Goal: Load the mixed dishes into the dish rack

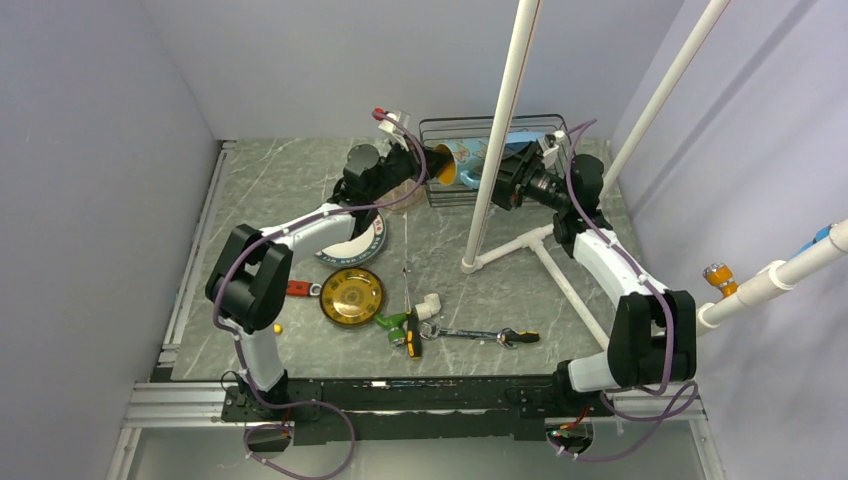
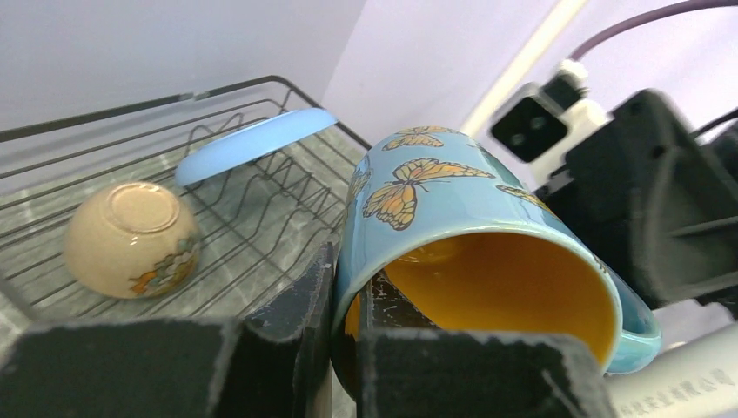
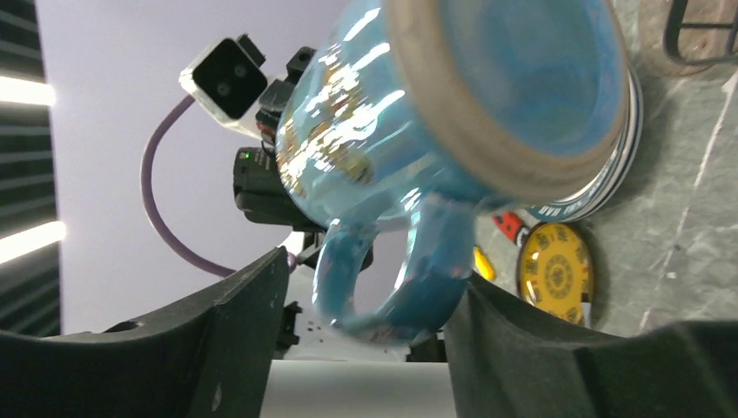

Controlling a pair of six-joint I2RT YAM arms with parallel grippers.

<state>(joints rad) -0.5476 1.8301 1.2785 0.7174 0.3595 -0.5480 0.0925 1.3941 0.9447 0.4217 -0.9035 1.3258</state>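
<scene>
Just at the left end of the rectangular black wire dish rack [image 2: 252, 218], the teal mug [image 2: 435, 200], a ceramic one painted with orange butterflies and yellow inside, hangs tipped on its side above the table [image 1: 300, 190]. The left fingers [image 1: 430, 160] are closed narrowly on its rim wall, one outside and one inside the mouth. The right fingers [image 1: 503, 178] stand apart on either side of the mug's curved handle [image 3: 392, 279], with a gap showing on at least one side, so they are not clamped on it.

Inside the rack, a whitish round bowl [image 2: 130, 239] lies upside down on the wire floor, and a light-blue round plate [image 2: 257, 144] leans in the upright slots behind it. A white plate with a dark green patterned rim [image 1: 368, 248] lies on the table, partly under the left arm, and a dark plate with a yellow centre [image 1: 352, 297] lies just nearer. Beside that are green- and yellow-handled screwdrivers [image 1: 405, 330] and a steel wrench [image 1: 475, 334]. A white plastic pipe frame [image 1: 505, 130] stands just in front of the rack.
</scene>
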